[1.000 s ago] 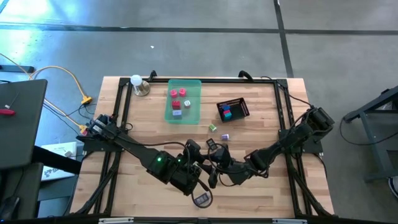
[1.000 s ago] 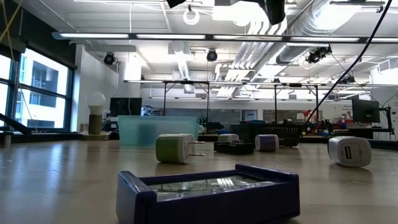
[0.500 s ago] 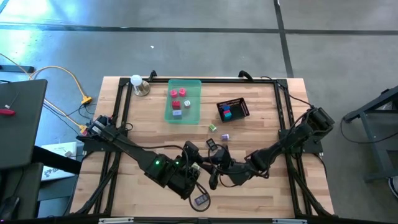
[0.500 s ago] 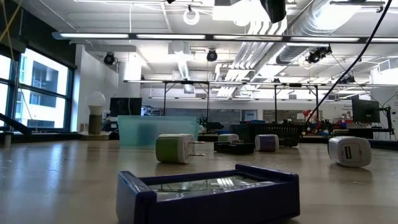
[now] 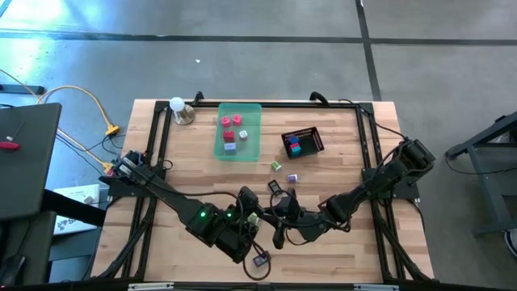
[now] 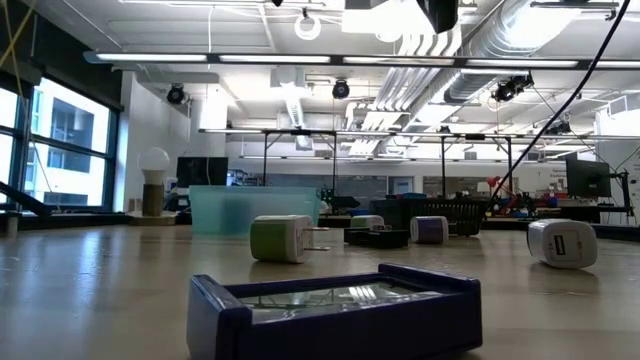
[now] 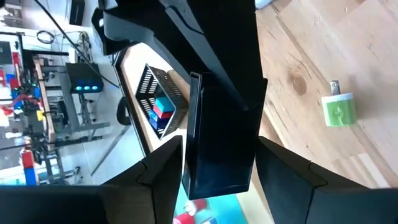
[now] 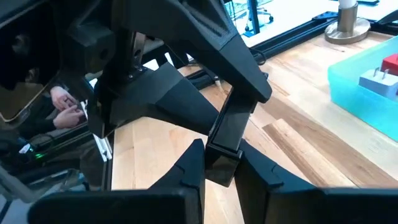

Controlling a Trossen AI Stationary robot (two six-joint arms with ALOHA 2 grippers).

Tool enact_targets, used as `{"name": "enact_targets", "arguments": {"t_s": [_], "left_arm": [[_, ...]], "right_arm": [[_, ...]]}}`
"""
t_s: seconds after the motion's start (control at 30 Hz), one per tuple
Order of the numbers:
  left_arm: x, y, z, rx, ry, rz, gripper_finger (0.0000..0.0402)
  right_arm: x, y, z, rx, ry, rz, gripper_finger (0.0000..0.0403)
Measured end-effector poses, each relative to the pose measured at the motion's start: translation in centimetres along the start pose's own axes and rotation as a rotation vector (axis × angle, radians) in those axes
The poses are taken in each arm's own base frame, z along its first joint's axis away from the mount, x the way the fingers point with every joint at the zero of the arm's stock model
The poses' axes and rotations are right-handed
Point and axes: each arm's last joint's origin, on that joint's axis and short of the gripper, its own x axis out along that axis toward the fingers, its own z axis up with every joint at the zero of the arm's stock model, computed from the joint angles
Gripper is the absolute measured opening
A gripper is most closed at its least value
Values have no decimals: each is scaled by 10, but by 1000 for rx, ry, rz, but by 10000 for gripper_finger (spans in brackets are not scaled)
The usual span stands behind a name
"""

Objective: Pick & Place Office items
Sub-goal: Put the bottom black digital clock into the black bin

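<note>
A flat black piece (image 7: 219,124) hangs above the table's near middle, held by my right gripper, between the open fingers of my left. My left gripper (image 5: 257,212) comes from the table's left and is part open around one end. My right gripper (image 5: 279,217) comes from the right and is shut on the other end. A navy block (image 5: 260,260) lies flat on the table near the front edge. A green-and-white piece (image 5: 276,165), a lavender piece (image 5: 292,177) and another black piece (image 5: 275,187) lie loose farther back. My left gripper has the black piece's near end (image 7: 217,165) loose between its two fingers (image 7: 158,177), which slant down from the table's left. The piece is lifted clear of the table. My right gripper pinches the piece's opposite end (image 8: 222,149) between its two fingers (image 8: 186,168), coming almost level from the table's right.
A translucent green tray (image 5: 252,141) with red, pink and grey pieces stands at the back middle. A black mesh basket (image 5: 313,137) with blue and red pieces stands to its right. A round lamp (image 5: 179,109) sits at the back left. A black frame (image 5: 161,153) rims the table.
My left arm has barely moved, and the navy block near the front edge still shows. The black piece stays up between the two grippers.
</note>
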Motion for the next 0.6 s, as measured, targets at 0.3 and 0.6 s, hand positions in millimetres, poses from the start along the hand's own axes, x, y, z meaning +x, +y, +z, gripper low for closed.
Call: {"name": "enact_targets", "arguments": {"t_s": [0.3,0.6], "left_arm": [[-12,-8,3,35,-19,60,193],[-43,-17,-3,86,-104,-122,193]], "right_arm": [[0,-5,-7,-20,54,-34,46],[-21,-21,2,-18,164,-145,46]]}}
